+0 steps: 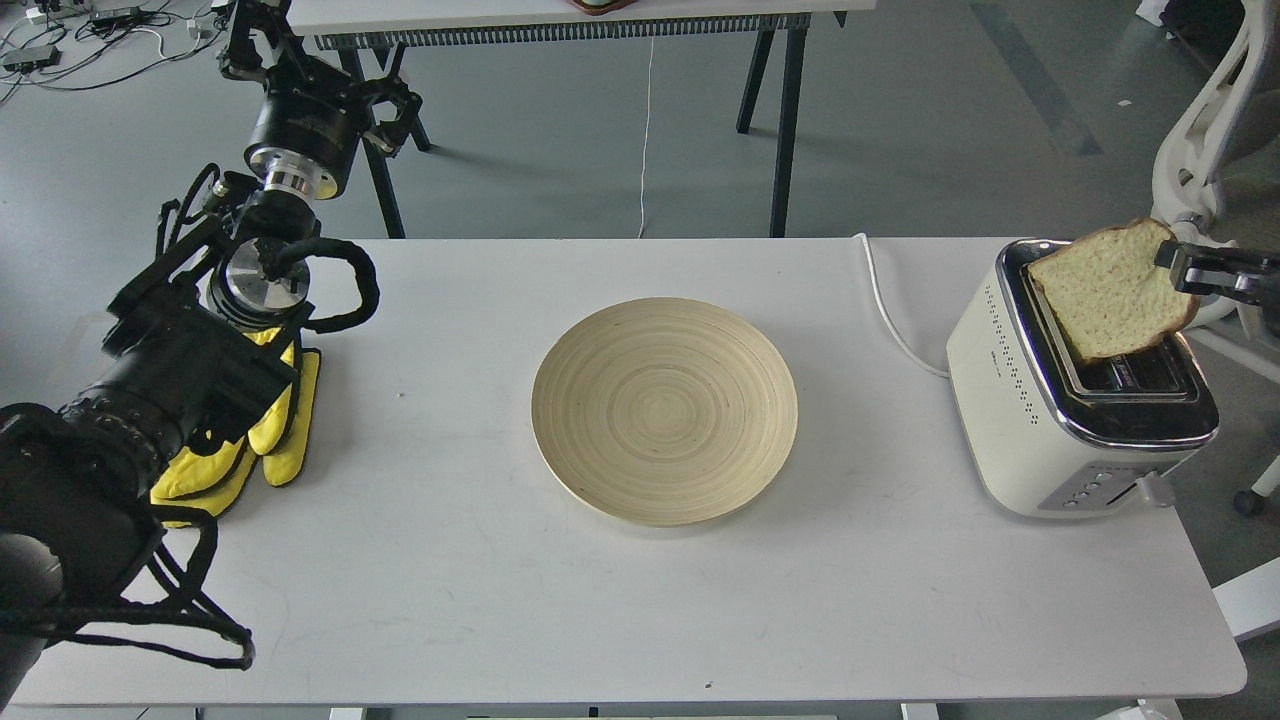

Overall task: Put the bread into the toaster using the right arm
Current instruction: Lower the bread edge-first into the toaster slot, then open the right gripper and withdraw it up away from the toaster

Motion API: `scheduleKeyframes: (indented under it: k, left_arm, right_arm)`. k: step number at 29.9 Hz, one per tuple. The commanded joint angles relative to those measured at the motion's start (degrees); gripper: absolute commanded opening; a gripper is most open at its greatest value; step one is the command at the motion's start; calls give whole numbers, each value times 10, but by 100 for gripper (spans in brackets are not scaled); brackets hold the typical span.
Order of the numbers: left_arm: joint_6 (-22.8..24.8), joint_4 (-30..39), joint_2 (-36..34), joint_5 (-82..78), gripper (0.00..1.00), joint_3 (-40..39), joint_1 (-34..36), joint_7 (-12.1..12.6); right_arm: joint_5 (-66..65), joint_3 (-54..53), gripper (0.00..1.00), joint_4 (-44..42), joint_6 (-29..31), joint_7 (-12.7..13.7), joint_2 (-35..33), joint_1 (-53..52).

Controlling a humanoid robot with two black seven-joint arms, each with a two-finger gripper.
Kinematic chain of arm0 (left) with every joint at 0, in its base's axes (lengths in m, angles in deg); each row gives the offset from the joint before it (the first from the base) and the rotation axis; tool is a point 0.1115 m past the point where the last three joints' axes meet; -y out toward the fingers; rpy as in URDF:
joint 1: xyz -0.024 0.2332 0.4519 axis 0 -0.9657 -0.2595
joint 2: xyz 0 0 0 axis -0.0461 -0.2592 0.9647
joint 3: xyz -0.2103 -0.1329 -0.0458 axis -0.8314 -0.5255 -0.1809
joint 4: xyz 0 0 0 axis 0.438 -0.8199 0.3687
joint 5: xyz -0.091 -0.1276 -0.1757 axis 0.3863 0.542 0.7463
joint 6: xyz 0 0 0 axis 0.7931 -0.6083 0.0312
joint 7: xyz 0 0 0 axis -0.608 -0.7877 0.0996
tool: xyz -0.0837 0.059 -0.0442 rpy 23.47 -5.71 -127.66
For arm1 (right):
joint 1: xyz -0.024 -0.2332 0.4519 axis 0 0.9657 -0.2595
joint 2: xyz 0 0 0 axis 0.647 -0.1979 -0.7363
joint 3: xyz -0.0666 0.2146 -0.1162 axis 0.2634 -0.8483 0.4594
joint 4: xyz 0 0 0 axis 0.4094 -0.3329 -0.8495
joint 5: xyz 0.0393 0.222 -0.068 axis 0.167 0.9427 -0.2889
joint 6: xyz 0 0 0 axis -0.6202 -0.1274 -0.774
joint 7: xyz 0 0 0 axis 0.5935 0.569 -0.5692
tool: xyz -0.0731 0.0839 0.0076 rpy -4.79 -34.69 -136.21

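Note:
The bread (pixel 1105 295) is a pale slice with a brown crust. It is tilted, with its lower edge down in the left slot of the cream-white toaster (pixel 1040 420) at the table's right end. My right gripper (pixel 1180 265) comes in from the right edge and is shut on the slice's upper right corner. Most of the right arm is out of view. My left arm lies along the left side. Its gripper (pixel 385 105) is up beyond the table's far left corner, dark and hard to read.
A round wooden plate (pixel 560 345) sits at the middle of the white table (pixel 450 600). Yellow gloves (pixel 280 430) lie under my left arm. The toaster's white cord (pixel 890 320) runs off the far edge. A white chair (pixel 1200 150) stands at the right.

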State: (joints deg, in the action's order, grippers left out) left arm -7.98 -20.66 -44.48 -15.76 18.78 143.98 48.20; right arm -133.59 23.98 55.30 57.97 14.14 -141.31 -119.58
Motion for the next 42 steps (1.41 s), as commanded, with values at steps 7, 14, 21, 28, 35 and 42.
scheduleKeyframes:
  k: [7, 14, 21, 28, 35, 42]
  left_arm:
    - [0, 0, 1, 0, 100, 0, 0, 0]
    - [0, 0, 1, 0, 100, 0, 0, 0]
    - [0, 0, 1, 0, 100, 0, 1, 0]
    - [0, 0, 0, 0, 100, 0, 1, 0]
    - [0, 0, 1, 0, 100, 0, 0, 0]
    - [0, 1, 1, 0, 100, 0, 0, 0]
  right_arm:
    - [2, -6, 1, 40, 1, 10, -35, -6]
    - [2, -6, 1, 51, 1, 10, -56, -6]
    - [-1, -6, 1, 43, 0, 11, -47, 0]
    - [0, -6, 5, 25, 0, 12, -30, 0]
    - [3, -6, 53, 1, -2, 14, 8, 0]
    - [7, -22, 98, 1, -4, 7, 21, -1]
